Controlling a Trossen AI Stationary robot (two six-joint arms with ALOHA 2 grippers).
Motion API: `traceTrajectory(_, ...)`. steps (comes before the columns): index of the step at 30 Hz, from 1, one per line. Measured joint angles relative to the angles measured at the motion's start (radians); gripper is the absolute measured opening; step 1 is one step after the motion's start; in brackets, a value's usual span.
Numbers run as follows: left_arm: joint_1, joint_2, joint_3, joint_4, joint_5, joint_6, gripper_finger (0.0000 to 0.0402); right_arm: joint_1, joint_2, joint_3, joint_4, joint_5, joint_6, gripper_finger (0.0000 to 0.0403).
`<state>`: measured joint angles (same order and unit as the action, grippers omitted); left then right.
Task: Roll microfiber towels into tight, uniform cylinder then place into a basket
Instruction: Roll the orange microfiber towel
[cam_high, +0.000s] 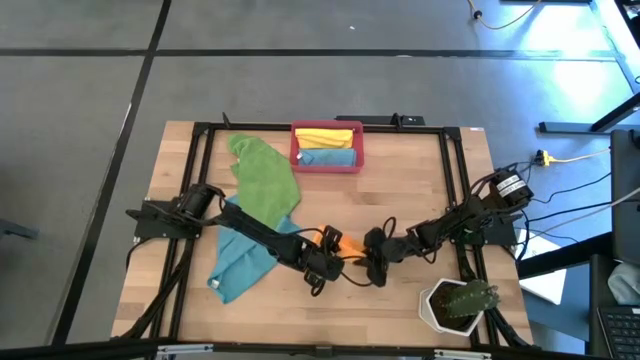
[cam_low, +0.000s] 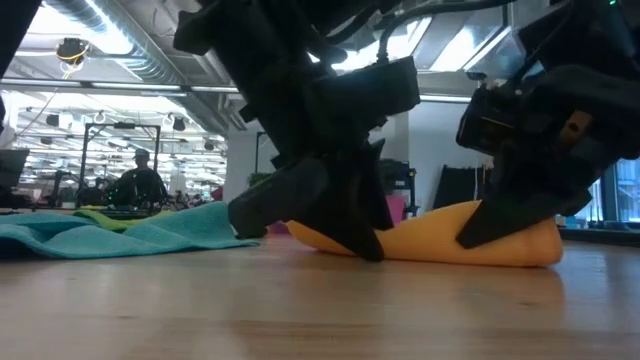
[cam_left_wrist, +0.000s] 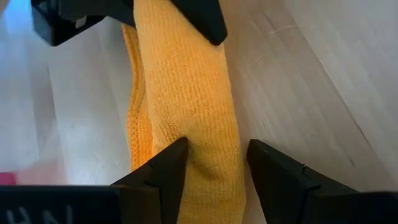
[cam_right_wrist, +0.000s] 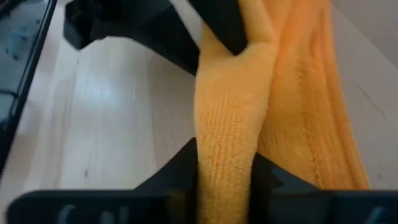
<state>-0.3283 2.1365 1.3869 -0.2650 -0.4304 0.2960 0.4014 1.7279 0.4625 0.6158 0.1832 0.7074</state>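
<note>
The orange towel (cam_high: 348, 243), rolled into a long roll, lies on the table near the front middle (cam_low: 430, 245). My left gripper (cam_left_wrist: 214, 149) stands open over the roll's left end (cam_high: 322, 262), one finger on each side. My right gripper (cam_right_wrist: 227, 158) is shut on the roll's right end (cam_high: 372, 262). The red-pink basket (cam_high: 295, 150) at the far middle holds a yellow roll (cam_high: 328, 136) and a blue roll (cam_high: 328, 157). A green towel (cam_high: 265, 175) and a teal towel (cam_high: 243, 258) lie spread on the left. My left gripper comes slanting down from the table's left, its fingers along the roll. One finger (cam_left_wrist: 169, 167) touches the roll's side (cam_left_wrist: 193, 155); the other (cam_left_wrist: 273, 174) stands a little apart from it. The roll lies on the table. My right gripper pinches a thick fold of the orange towel (cam_right_wrist: 227, 134) between its two fingers, near the roll's right end. It comes slanting down from the table's right, along the roll. More of the cloth (cam_right_wrist: 311, 124) lies outside the fingers. The roll rests on the table.
A white pot with a cactus (cam_high: 460, 305) stands at the near right corner. A black frame (cam_high: 452, 180) runs around the tabletop. Bare wood lies between the basket and the orange roll and on the right half.
</note>
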Motion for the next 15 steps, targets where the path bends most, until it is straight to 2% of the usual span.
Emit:
traceTrajectory(4, 0.002, -0.001, 0.0, -0.005, 0.04, -0.004, 0.0165, 0.0, 0.001, 0.021, -0.005, 0.033, -0.101, 0.0152)
traceTrajectory(9, -0.003, 0.0, 0.0, -0.015, 0.041, -0.021, 0.0165, 0.0, 0.0, 0.05, -0.039, 0.058, -0.19, 0.0242)
traceTrajectory(12, -0.004, 0.001, 0.0, -0.022, 0.042, -0.039, 0.0163, 0.0, -0.024, 0.073, -0.122, 0.059, -0.215, 0.0283)
traceTrajectory(15, -0.002, 0.001, 0.0, -0.03, 0.049, -0.059, 0.0156, 0.0, -0.079, 0.103, -0.276, 0.068, -0.218, 0.0299)
